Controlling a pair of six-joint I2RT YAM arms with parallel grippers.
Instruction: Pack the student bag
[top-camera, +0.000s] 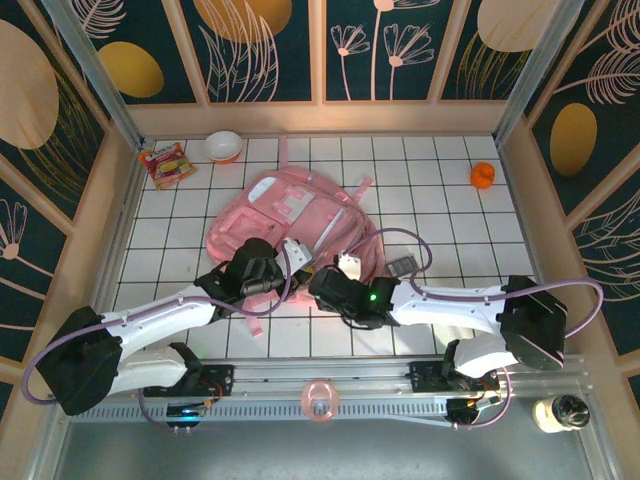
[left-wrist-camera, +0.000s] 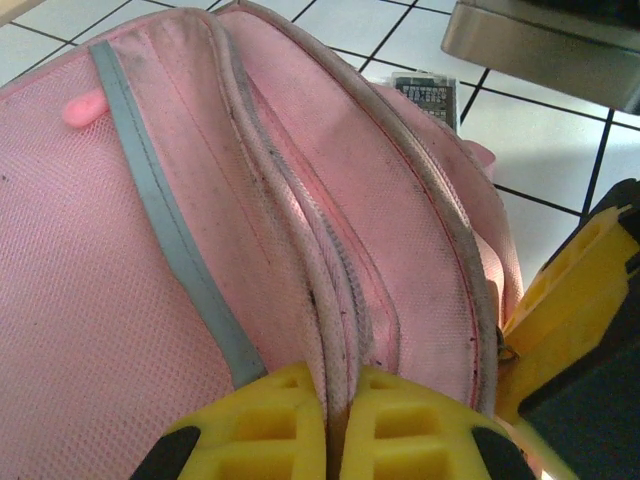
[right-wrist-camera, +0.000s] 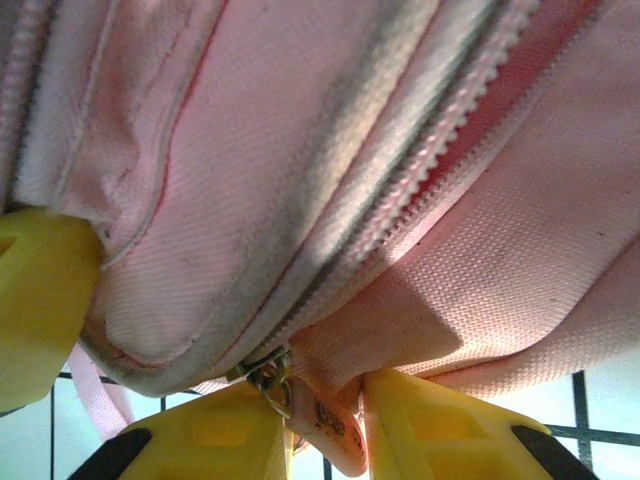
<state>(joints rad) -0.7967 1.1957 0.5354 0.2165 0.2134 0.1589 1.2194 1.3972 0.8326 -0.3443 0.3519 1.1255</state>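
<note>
The student bag (top-camera: 300, 215) lies in the middle of the white tiled tabletop (top-camera: 450, 210), just in front of both arms. The left gripper (left-wrist-camera: 335, 400) has its jaws closed tight on a raised seam (left-wrist-camera: 332, 310) of the bag's pink fabric. The right gripper (right-wrist-camera: 325, 392) has its jaws narrow, pinching the zipper pull (right-wrist-camera: 335, 435) at the bag's edge.

The student bag (top-camera: 290, 205) is seen in pink with paler pink panels, a grey strip (left-wrist-camera: 170, 230) and a pink zip pull (right-wrist-camera: 325, 420). White tiles gridded in black are shown on the table (top-camera: 440, 190). An orange fruit (top-camera: 483, 175) is noted, and yellow fingers (left-wrist-camera: 270, 425) on the left gripper (left-wrist-camera: 340, 430)
</note>
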